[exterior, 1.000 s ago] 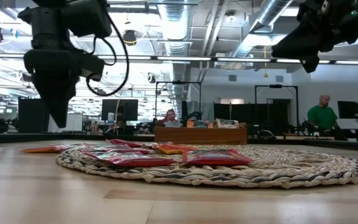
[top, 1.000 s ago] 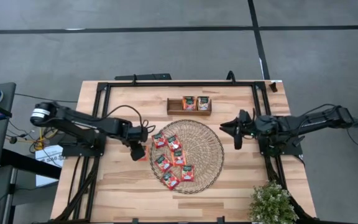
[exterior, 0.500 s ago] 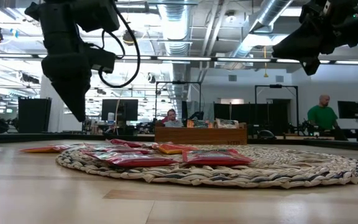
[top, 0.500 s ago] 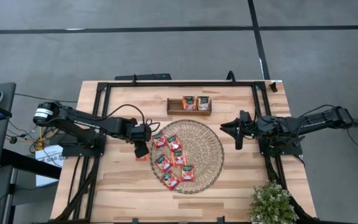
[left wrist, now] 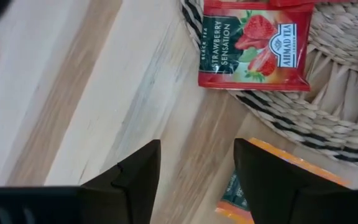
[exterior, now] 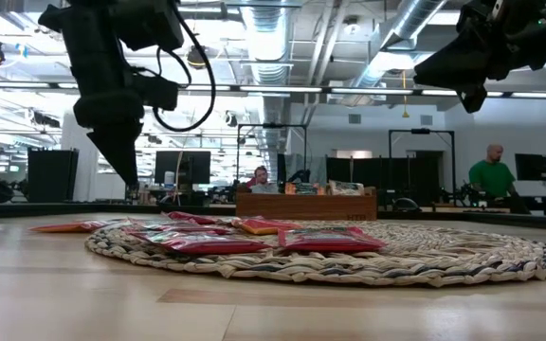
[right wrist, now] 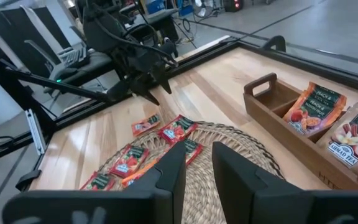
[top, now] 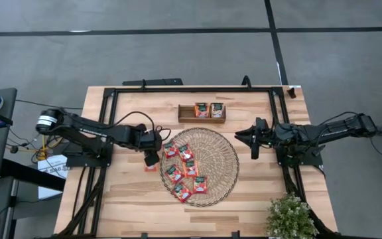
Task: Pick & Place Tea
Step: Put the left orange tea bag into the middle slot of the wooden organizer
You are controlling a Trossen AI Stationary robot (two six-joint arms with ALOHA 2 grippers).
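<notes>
The wooden table (top: 131, 199) carries a round woven mat (top: 221, 166) at its middle, and six red tea sachets (top: 186, 170) lie on the mat's left half, some edge to edge; one more orange sachet (top: 150, 167) lies on bare wood just off the mat's left rim. Behind the mat a brown wooden tray (top: 186, 113) with handles holds one orange and one pale sachet (top: 209, 110) propped upright in its middle and right compartments, while its left compartment has none. A small potted plant (top: 290, 217) stands at the near right corner of the table. The left end effector (top: 151, 159) hangs above the orange sachet beside the mat, its fingers parted with nothing between them; its wrist view shows a red sachet (left wrist: 252, 45) reading "BLACK TEA STRAWBERRY SENSATION" and "AHMAD TEA" lying over the mat's edge. The right end effector (top: 253, 141) waits in the air off the mat's right side, fingers apart and empty. In its wrist view one tray sachet reads "CINNA…" above "AHMAD TEA". Across the room beyond the table, a person in a green top (exterior: 489, 176) stands among desks and monitors.
</notes>
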